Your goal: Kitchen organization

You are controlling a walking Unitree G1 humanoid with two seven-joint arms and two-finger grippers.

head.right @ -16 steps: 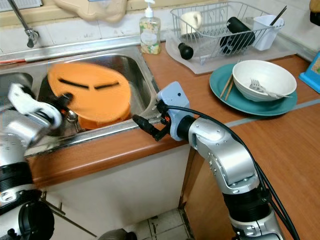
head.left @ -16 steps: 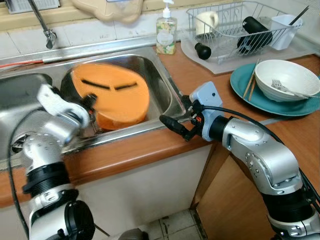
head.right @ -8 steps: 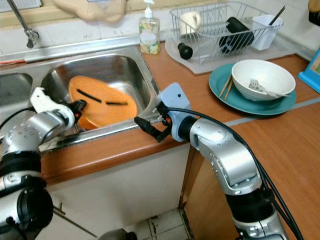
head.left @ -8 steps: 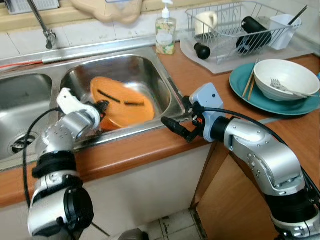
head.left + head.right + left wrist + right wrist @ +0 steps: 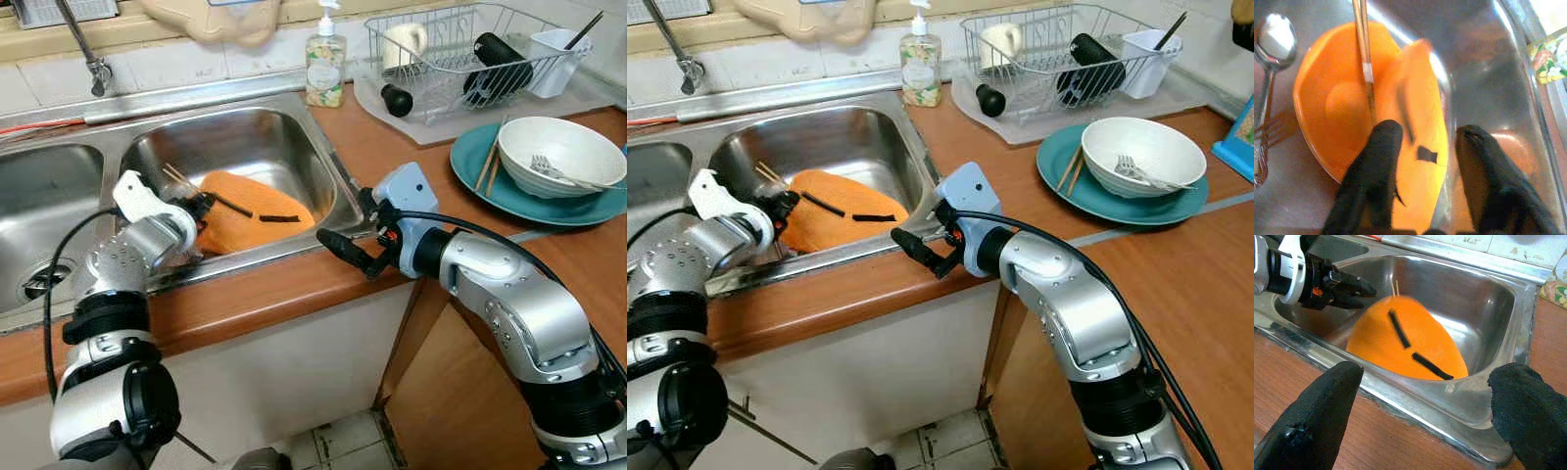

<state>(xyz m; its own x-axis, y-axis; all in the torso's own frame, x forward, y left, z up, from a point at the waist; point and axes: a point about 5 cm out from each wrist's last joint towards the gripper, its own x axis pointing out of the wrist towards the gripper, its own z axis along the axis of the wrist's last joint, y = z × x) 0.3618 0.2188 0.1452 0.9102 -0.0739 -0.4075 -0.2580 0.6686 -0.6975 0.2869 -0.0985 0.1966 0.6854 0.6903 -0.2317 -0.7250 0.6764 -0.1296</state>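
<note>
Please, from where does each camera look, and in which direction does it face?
Left eye and right eye views: on the head, facing forward and down at the sink and counter; both silver arms show.
Left wrist view: along the left gripper into the sink, at the orange plate.
Right wrist view: along the right gripper, jaws open, across the sink.
Shared: the orange plate shows in all views.

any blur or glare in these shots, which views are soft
Left wrist view: the orange plastic plate between the left gripper fingers is smeared with motion blur, and the steel sink wall is hazy with a bright streak. Right wrist view: the right gripper fingers loom soft and out of focus, the plate's upper edge slightly blurred. Eye views: mostly sharp, with mild sheen on the sink.
</note>
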